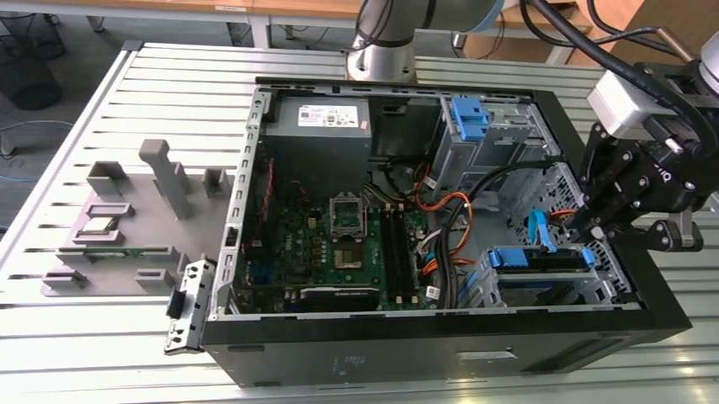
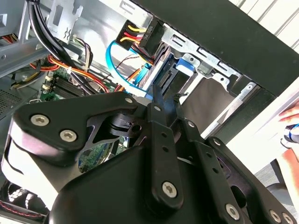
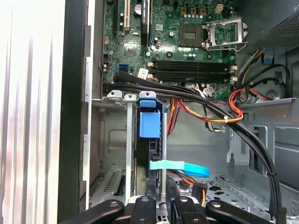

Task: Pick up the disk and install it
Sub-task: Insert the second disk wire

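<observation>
The disk (image 1: 540,257), framed by its blue caddy, sits in the drive bay at the front corner of the open computer case (image 1: 439,341), on the exterior view's right. In both wrist views I see it edge-on in the bay slot (image 2: 181,65) (image 3: 149,123). My gripper (image 1: 575,225) hangs just above the bay, its black fingers close together and pointing down at the disk's upper edge (image 2: 161,95) (image 3: 161,198). I see nothing held between the fingers. Whether the tips touch the caddy I cannot tell.
A blue flat cable (image 1: 533,229) and orange and black wires (image 1: 444,210) run beside the bay. A bare blue bracket (image 1: 470,114) and a grey power supply (image 1: 322,114) sit at the case's back. Grey holders (image 1: 124,219) stand on the slatted table. A hand (image 2: 289,122) shows outside the case.
</observation>
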